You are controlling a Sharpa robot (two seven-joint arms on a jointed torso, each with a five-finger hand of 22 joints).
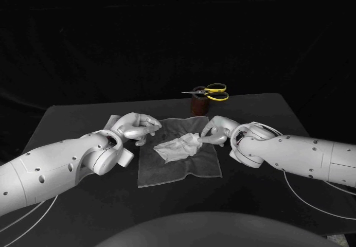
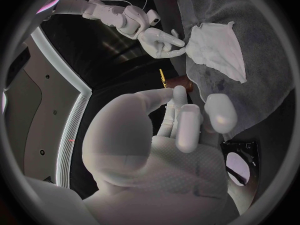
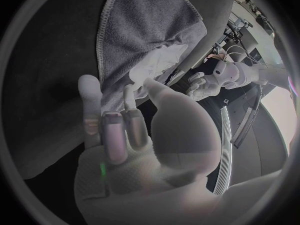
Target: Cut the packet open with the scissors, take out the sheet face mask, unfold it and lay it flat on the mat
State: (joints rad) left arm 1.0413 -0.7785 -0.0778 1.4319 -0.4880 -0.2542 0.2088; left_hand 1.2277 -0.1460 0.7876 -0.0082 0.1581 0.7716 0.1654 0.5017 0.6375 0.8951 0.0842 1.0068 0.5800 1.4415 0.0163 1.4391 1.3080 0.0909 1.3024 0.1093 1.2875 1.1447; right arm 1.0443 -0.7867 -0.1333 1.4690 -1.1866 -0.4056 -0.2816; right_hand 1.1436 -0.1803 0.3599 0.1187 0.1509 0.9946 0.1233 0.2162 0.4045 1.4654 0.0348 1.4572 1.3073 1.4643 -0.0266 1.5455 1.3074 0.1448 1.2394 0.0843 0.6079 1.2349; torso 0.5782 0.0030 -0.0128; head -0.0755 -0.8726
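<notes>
Mat (image 1: 180,174): grey cloth rectangle, spread flat at the table's centre, its far corner wrinkled. Sheet face mask (image 1: 178,146): white, crumpled and only partly unfolded; lying across the mat's middle; its corner at 2 o'clock at the right hand's fingertips. Scissors (image 1: 211,92): yellow handles, short metal blades; lying across a brown cylinder (image 1: 199,106) at 12 o'clock beyond the mat; blades toward 9 o'clock, handles toward 3 o'clock.

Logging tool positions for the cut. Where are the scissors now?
Head view: the yellow-handled scissors sit atop a brown holder, far side of the table, beyond the mat.
</notes>
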